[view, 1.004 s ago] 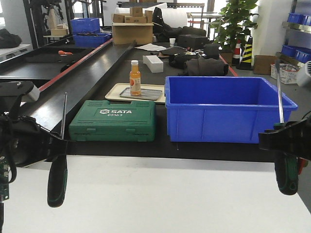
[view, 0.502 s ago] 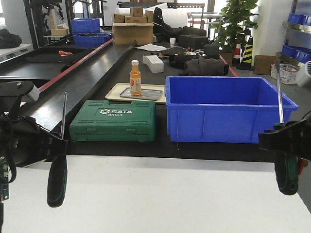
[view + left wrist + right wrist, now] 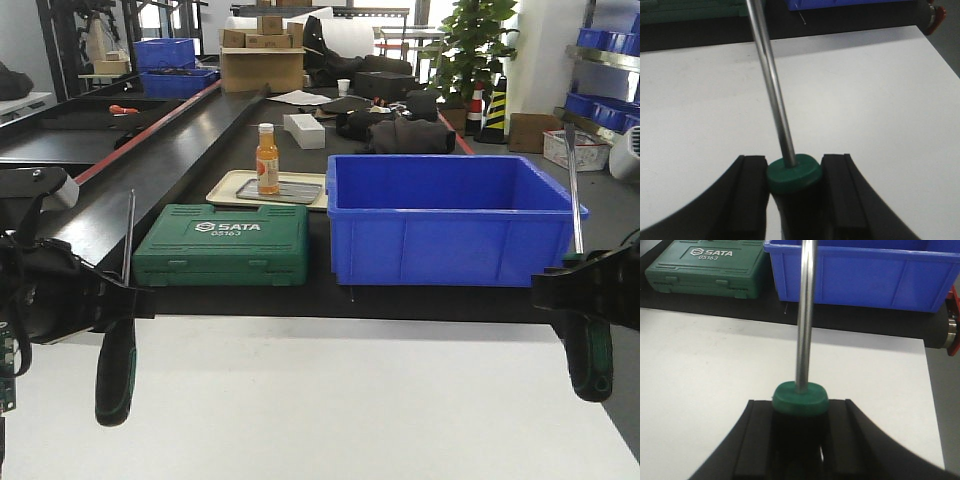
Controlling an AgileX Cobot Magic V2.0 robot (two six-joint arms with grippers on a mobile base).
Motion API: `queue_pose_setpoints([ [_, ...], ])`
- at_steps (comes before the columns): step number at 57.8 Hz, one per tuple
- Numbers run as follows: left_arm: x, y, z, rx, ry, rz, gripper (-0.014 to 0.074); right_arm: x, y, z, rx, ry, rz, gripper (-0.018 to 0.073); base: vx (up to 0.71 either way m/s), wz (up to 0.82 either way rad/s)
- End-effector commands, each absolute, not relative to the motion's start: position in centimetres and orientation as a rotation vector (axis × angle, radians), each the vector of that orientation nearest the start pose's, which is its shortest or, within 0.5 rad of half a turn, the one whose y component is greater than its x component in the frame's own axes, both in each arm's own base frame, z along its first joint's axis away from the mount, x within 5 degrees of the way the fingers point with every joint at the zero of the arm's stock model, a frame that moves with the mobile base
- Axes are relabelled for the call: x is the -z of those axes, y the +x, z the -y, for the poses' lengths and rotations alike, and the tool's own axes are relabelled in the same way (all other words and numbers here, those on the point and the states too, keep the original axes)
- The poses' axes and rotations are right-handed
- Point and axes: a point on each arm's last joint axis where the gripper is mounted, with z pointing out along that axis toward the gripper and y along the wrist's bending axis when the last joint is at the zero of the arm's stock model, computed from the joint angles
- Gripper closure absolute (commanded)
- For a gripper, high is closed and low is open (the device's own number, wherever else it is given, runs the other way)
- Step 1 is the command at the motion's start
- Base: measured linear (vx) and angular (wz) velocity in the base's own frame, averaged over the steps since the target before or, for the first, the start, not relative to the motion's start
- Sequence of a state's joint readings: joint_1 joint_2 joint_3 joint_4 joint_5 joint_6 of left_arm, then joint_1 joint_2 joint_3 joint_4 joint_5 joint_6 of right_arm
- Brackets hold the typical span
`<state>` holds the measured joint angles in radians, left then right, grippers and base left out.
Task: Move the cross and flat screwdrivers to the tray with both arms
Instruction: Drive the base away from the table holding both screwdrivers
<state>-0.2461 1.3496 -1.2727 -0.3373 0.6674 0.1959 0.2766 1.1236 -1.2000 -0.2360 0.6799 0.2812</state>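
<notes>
Exterior front-facing view shows both tools upright, shafts up: left screwdriver at the bench's left edge, right screwdriver at its right edge. The tray lies beyond the far edge, nearer the left arm. Wrist views show both jaws clamped on the handles, no tray.

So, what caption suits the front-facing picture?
Left gripper clamps the left screwdriver, right gripper the right screwdriver, shafts up, above the white table; beige tray beyond.
</notes>
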Motion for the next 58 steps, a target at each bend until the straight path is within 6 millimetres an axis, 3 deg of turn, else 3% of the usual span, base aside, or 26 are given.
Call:
queue_pose_setpoints([
  [1, -40.54, 27.81, 9.05, 0.433, 0.266, -2.061, 0.0597, -43.72, 22.65, -5.05, -0.092, -0.108, -1.924, 0.0568, -0.11, -0.14],
  [58, -40.55, 27.82, 9.04, 0.433, 0.265, -2.060, 0.0597, -43.72, 22.65, -5.06, -0.093, -0.108, -1.924, 0.0568, -0.20, -0.12],
])
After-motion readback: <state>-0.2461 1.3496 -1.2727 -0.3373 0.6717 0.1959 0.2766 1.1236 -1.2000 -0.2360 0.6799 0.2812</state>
